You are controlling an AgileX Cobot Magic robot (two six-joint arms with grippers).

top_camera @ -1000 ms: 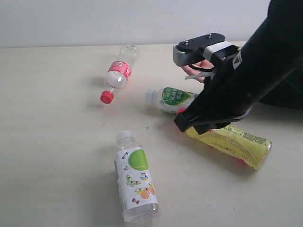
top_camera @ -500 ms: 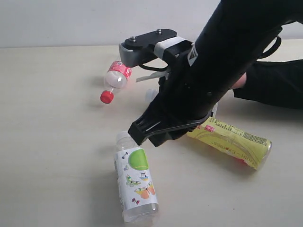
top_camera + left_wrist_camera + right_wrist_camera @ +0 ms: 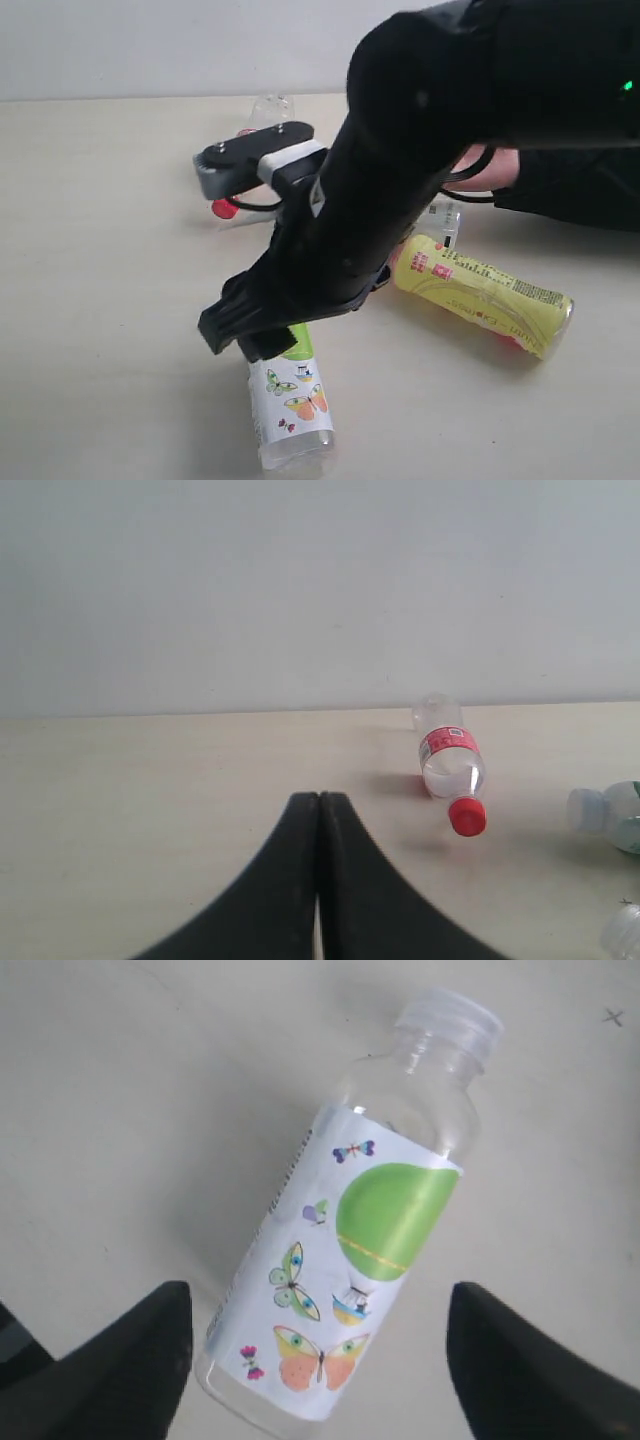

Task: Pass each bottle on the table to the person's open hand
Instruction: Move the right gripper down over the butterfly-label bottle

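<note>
The butterfly-label bottle [image 3: 340, 1260] lay on its side on the table [image 3: 100, 300]. The right gripper [image 3: 320, 1360] was poised over it, spread wide and empty, with a finger on either side of the label. It would probably do best to drop straight down and close across the label's middle, because the round body could roll. The person's hand [image 3: 495, 165] waited past the yellow bottle [image 3: 485, 295], partly hidden. The left gripper [image 3: 318, 800] was pressed closed, holding nothing.

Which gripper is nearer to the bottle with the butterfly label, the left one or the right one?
Right. The right gripper is open over the butterfly bottle, a finger to each side. The left gripper is shut and well away from it.
</note>
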